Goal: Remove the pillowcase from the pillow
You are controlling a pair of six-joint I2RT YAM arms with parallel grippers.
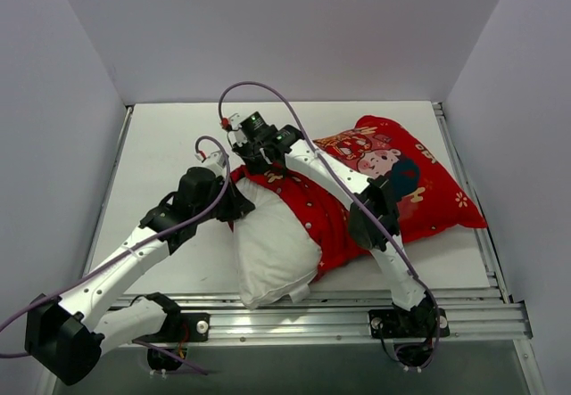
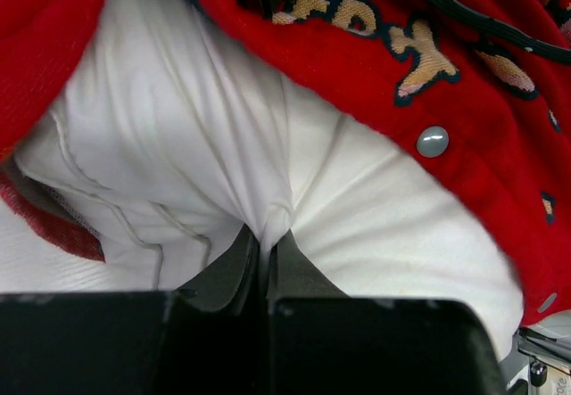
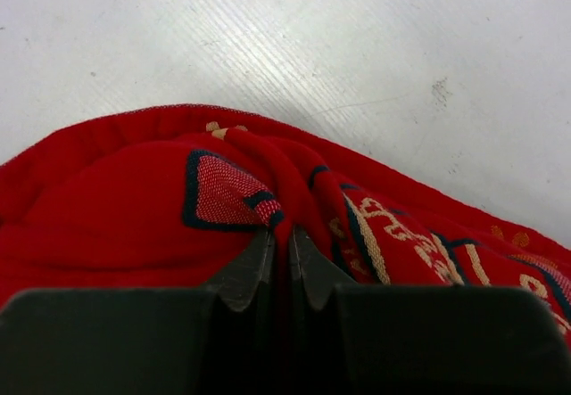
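- Currently the pillowcase (image 1: 406,185) lies across the table (image 1: 169,145). In the top view its bulk spreads from the centre toward 3 o'clock, printed side up.
- Its opening faces roughly 8 o'clock, and the pillow (image 1: 272,248) sticks out of it there. The plump white end reaches toward 6 o'clock, close to the table's near edge, and the rest is hidden inside the red cover.
- The left gripper (image 2: 268,239) is closed on a fold of the pillow's white fabric. Its wrist view shows the cloth puckered between the two fingertips, with the red cover arching over it from 10 round to 3 o'clock.
- A round silver snap button (image 2: 433,141) sits on the pillowcase's edge at about 3 o'clock in that view, just beside the white.
- The right gripper (image 3: 278,239) is clamped on a raised ridge of the pillowcase. Red cloth is bunched between its tips, and bare table lies beyond at 12 o'clock.
- From above, both grippers work near each other at the cover's opening. The right one is at about 12 o'clock of the exposed pillow end and the left one at about 10 o'clock.
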